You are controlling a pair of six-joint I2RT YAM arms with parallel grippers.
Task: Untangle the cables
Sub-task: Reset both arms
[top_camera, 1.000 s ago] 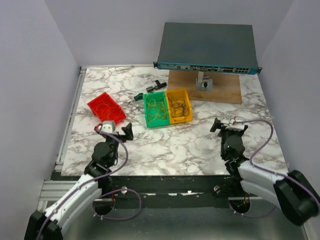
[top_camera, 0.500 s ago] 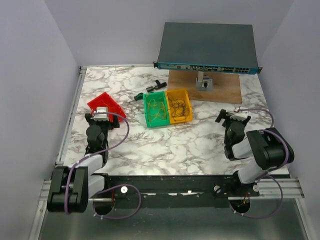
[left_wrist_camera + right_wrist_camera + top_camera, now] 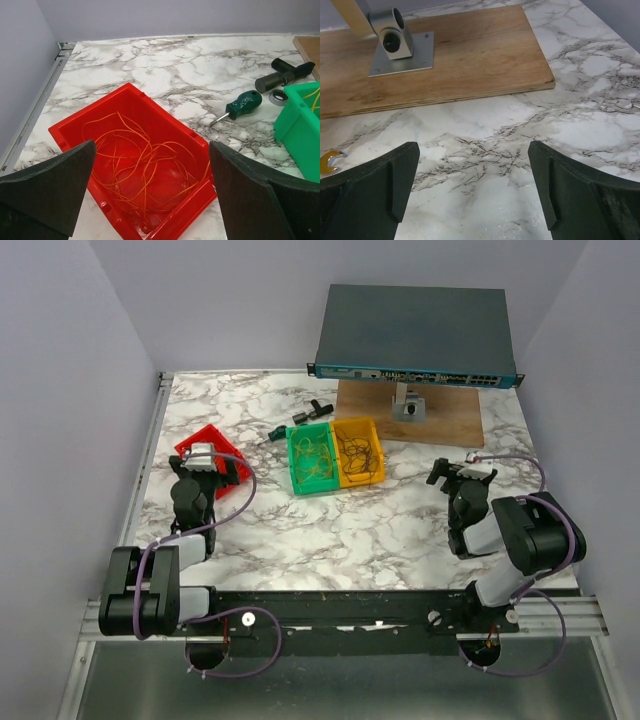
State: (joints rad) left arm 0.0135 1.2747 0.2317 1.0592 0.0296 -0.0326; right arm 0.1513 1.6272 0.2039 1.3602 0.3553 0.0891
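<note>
Landmark: green bin [image 3: 291,462], mid-way across the marble surface [image 3: 350,530].

- Green bin holds a loose heap of yellow cables [image 3: 312,458].
- Yellow bin [image 3: 381,455] sits touching the green bin's right side, with dark cables [image 3: 356,452] tangled inside.
- Red bin [image 3: 130,90] lies well to the left of the green bin and is turned at an angle to it. Orange cables [image 3: 135,165] lie looped across its floor, all inside the walls.
- A green-handled screwdriver [image 3: 243,104] lies just behind the green bin's left corner. A black cylindrical tool [image 3: 282,77] is a little farther back, with a small metal ring [image 3: 276,96] beside it.
- A wooden board [image 3: 470,60] lies behind and to the right of the green bin. It carries a metal bracket [image 3: 395,42] and, above that, a network switch [image 3: 415,335].
- Left claw [image 3: 152,147]: left of the green bin, over the near edge of the red bin, fingers wide apart, nothing between them.
- Right claw [image 3: 473,147]: well to the right of the green bin, low over bare marble in front of the board, fingers wide apart, holding nothing.
- A small yellow piece [image 3: 330,162] lies on the marble at the left edge of the right wrist view. I cannot tell what it is.
</note>
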